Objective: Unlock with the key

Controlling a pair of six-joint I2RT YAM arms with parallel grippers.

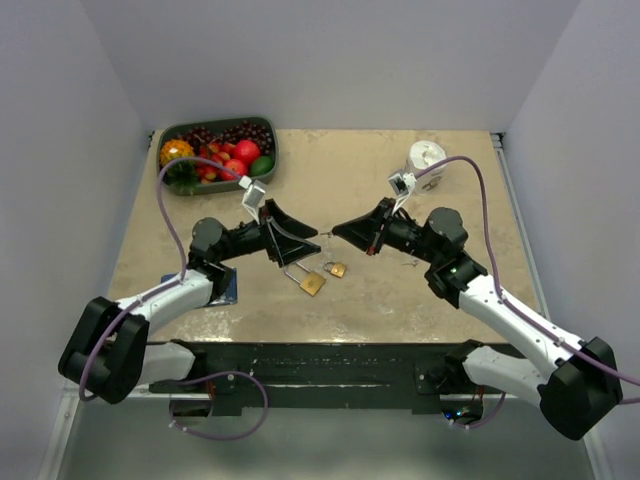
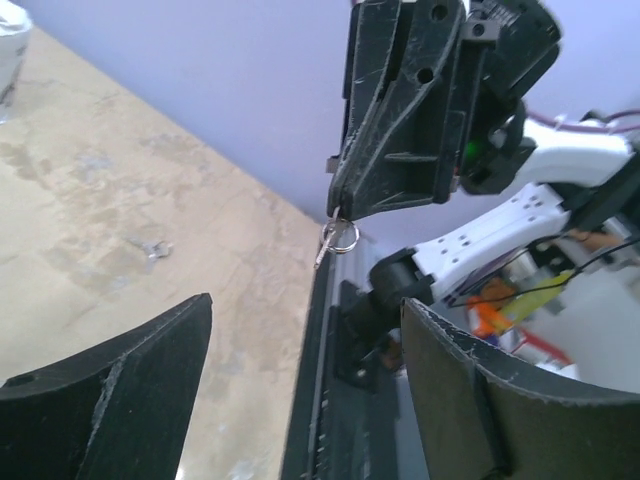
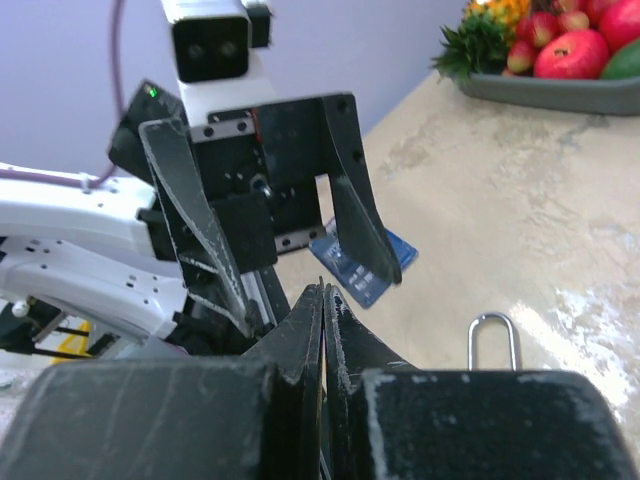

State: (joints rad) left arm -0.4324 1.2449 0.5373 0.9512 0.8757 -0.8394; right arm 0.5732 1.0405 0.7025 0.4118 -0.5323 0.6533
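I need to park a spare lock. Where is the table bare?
Bare: the far strip between the fruit tray and the white container, and the near strip in front of the padlocks. Crowded: the centre, where left hand and right hand meet.

Fruit tray [image 3: 560, 92], blue card [image 3: 350, 272], perhaps a white cup [image 1: 425, 156]

Key [image 2: 322, 252]: tiny, thin, silvery, on small ring; dangles tilted from pinched tips of right hand [image 2: 340, 213].
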